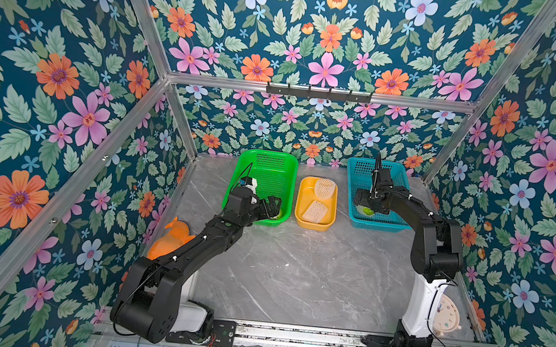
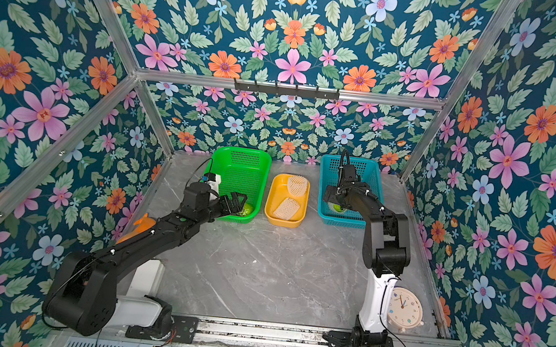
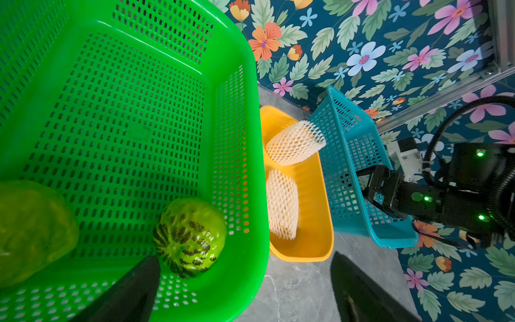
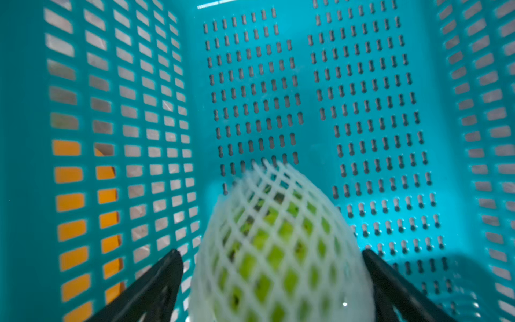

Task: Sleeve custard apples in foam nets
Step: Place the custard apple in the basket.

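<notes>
Right hand [image 4: 271, 259], fingers apart, flanks a net-sleeved green custard apple [image 4: 278, 245] at lower centre inside the teal perforated plastic basket [image 4: 362, 83]. Left hand [image 3: 245, 264], fingers also apart, hangs beside a bare bumpy green custard apple [image 3: 189, 237] in the bright green perforated basket [image 3: 111, 111]. Two cream foam mesh nets [image 1: 324, 188] lie in the yellow plastic tray [image 1: 304, 198] between the baskets.

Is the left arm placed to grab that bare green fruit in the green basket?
Probably yes: its open tool hovers right by the fruit and nothing lies over it, though the wall of the basket may crowd it.
</notes>
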Available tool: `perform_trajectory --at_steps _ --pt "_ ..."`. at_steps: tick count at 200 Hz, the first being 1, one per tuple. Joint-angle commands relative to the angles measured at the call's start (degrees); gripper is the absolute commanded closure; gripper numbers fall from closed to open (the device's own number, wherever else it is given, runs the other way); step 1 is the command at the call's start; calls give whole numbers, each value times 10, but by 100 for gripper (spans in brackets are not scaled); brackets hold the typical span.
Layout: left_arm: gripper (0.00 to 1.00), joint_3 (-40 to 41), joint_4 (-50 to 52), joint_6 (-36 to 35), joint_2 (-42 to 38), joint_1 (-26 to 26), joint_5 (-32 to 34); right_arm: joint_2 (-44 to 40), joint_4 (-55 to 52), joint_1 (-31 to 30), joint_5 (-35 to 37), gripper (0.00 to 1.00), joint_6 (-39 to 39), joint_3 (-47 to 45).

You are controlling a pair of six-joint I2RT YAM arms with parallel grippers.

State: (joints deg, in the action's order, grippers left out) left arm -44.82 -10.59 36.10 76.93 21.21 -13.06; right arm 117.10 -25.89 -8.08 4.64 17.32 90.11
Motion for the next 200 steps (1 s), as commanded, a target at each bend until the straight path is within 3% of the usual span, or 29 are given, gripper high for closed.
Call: perform_trajectory --at_steps 1,52,106,200 --pt "1 -3 -7 -2 -4 -1 -1 4 -9 0 1 1 -4 7" --pt "1 -5 -9 -2 0 -1 -5 9 -38 2 0 1 -6 24" --pt "1 -7 -11 -4 -3 -1 -6 5 -46 2 77 1 -58 27" --pt "1 -23 -15 -6 8 -6 12 -17 -67 2 116 1 -121 86"
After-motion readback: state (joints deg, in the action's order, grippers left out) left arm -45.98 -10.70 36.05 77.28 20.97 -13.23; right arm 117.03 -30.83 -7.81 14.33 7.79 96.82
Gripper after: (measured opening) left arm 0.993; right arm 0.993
